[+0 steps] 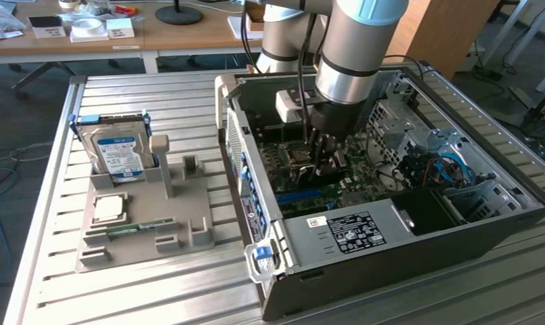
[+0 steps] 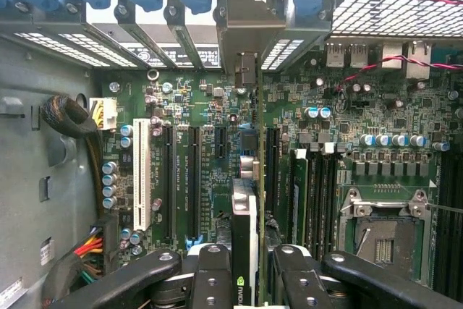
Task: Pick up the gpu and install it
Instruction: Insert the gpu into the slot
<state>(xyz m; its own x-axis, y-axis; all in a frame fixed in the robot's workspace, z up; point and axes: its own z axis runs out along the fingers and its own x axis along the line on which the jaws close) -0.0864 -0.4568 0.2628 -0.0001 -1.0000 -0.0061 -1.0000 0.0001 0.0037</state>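
In the wrist view the gpu (image 2: 244,211) stands edge-on as a thin card with a silver edge and a small green logo. My gripper (image 2: 244,280) is shut on it, one black finger (image 2: 210,273) on each side. The card runs over the green motherboard (image 2: 217,106) along the dark expansion slots, and its metal bracket (image 2: 246,30) reaches the case's rear slot openings. Whether it is seated in a slot I cannot tell. In the exterior view my gripper (image 1: 325,154) reaches down inside the open computer case (image 1: 489,223), close over the board.
A white slot (image 2: 142,171) and the bare processor socket (image 2: 383,236) flank the card. Cable bundles (image 2: 69,117) lie beside the board. On the slatted table, a grey fixture (image 1: 177,203) holds a hard drive (image 1: 118,150), a processor chip (image 1: 107,206) and a green memory stick (image 1: 132,229).
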